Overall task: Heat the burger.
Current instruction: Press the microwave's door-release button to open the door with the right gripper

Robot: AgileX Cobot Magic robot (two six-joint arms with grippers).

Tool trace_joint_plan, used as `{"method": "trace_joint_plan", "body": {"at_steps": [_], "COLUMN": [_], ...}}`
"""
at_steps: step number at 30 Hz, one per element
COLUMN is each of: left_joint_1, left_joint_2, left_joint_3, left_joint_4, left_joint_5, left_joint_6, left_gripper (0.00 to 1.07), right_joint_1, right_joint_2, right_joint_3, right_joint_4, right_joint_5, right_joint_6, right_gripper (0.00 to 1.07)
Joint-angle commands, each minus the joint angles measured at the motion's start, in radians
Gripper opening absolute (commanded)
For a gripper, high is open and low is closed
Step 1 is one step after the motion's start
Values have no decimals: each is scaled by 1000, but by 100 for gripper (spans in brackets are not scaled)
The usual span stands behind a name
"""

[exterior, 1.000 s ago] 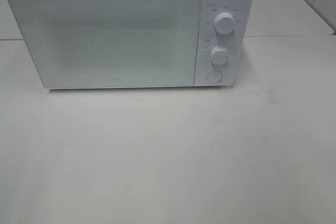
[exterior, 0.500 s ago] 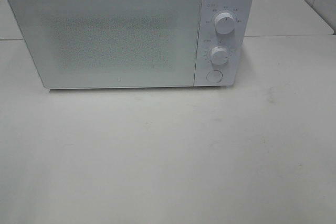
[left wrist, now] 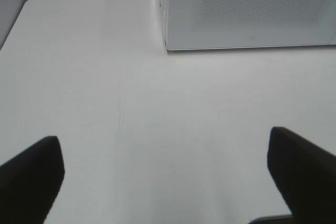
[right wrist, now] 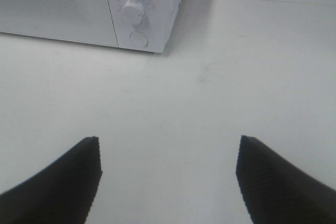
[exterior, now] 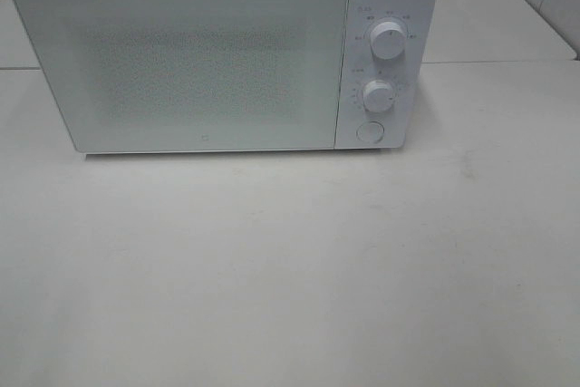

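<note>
Presently, item one: my left claw (left wrist: pixel 163 145), jaws spread wide, empty, over the table (exterior: pixel 290 269). Item two: microwave (exterior: pixel 181 61) at twelve o'clock, door (exterior: pixel 195 65) shut, lower knob (exterior: pixel 378 95) and round button (exterior: pixel 369 131) at its three o'clock side; item three: my right claw (right wrist: pixel 168 142), jaws spread, empty. The burger shows in no view, perhaps behind that frosted door; I judge the oven controls come next, calling for my right claw to reach that panel squarely.
</note>
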Motion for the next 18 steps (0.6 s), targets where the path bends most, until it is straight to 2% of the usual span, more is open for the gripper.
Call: {"method": "trace_joint_plan", "body": {"at_steps": [1, 18], "left_joint_1": [2, 2], "left_joint_2": [-14, -14], "left_joint_3": [5, 5], "left_joint_4": [3, 3], "left_joint_5": [1, 1], "left_joint_6": [0, 0], "left_gripper": [98, 98], "right_joint_1": [-3, -3], "right_joint_2": [74, 484], "right_joint_3": [-10, -10], "right_joint_4": [-8, -8], "right_joint_5": [-105, -497], "right_joint_6": [3, 3], "right_gripper": [71, 71]}}
